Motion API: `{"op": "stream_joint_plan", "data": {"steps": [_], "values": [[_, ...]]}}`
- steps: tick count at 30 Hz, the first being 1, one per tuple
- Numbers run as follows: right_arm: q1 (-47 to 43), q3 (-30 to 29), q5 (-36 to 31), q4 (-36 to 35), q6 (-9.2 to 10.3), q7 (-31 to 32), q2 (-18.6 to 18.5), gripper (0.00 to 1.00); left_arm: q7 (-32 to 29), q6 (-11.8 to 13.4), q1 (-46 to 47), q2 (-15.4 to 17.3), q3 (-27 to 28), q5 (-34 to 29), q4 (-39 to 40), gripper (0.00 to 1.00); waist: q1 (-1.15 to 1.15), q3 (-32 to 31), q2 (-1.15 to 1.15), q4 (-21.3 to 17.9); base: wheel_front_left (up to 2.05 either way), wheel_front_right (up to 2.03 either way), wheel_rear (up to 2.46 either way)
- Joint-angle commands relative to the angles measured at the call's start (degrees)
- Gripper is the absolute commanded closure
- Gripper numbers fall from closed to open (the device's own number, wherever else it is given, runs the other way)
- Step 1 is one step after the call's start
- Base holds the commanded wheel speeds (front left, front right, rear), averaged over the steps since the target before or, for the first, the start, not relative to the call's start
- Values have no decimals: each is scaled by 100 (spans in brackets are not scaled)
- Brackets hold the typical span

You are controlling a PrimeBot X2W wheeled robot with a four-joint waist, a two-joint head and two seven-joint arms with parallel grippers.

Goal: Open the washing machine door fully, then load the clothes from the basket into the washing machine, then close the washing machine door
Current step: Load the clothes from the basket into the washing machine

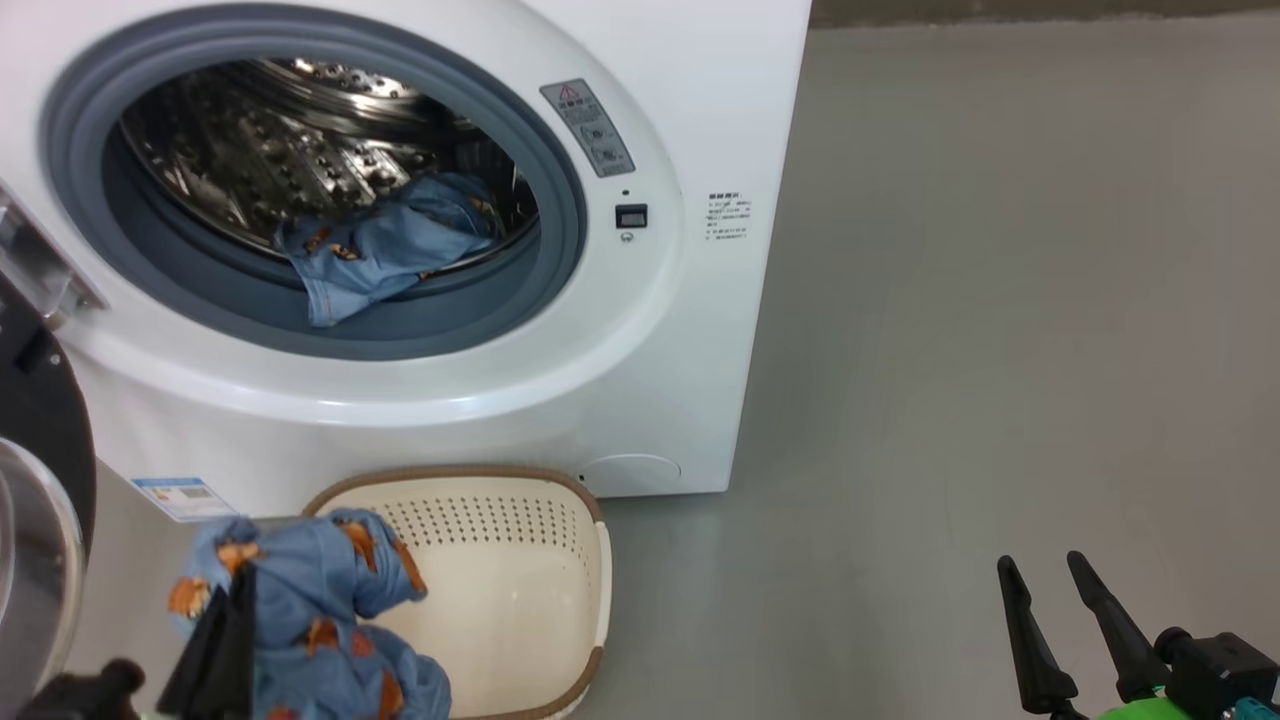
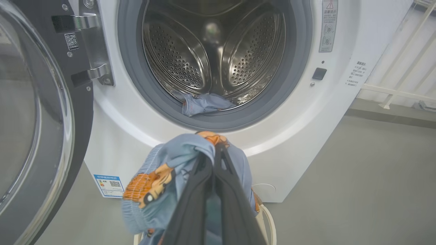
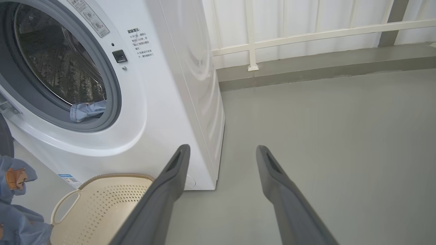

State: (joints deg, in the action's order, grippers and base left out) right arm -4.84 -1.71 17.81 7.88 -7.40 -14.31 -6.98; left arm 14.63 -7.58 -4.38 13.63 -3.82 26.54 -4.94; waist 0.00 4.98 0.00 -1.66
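The left gripper is clamped on a light blue garment printed with orange figures. Its two dark fingers are pressed together, with the cloth bunched over and around their tips. In the head view this arm rises from seven o'clock with its fingers pointing toward twelve. The bundle hangs above the left end of the cream perforated basket, which stands on the grey floor just in front of the washing machine, at six o'clock. Seen from the left wrist, the fingers aim at the lower lip of the round opening, which lies at twelve o'clock from the tips and apart from them.

A second blue garment lies at the front of the steel drum. Its edge is draped onto the grey rubber seal at six o'clock of the opening. The washing machine door is swung wide on its hinge to nine o'clock, its glass bowl facing out.

The right gripper sits at five o'clock of the head view, its fingers spread wide with nothing between them and tilted slightly toward eleven. From its own wrist the fingers frame bare floor just right of the machine's front corner. It is well apart from the basket and the clothes.
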Motion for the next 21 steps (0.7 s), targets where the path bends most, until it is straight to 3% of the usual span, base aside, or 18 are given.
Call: {"op": "stream_joint_plan", "data": {"steps": [1, 11, 21], "values": [[157, 132, -22, -164, -9, -69, -41, 0, 37, 9, 410, 152, 207, 32, 203, 100, 0, 141, 0, -37, 0, 0, 0], [606, 227, -113, -210, -9, -69, 173, 0, 37, 9, 1995, 618, 174, 215, -15, 100, 0, 851, 0, -269, 0, 0, 0], [1024, 377, -186, -254, -9, -69, 335, 0, 37, 9, 3791, 1151, -149, 657, -1353, 100, 0, 1543, 0, -572, 0, 0, 0]]}}
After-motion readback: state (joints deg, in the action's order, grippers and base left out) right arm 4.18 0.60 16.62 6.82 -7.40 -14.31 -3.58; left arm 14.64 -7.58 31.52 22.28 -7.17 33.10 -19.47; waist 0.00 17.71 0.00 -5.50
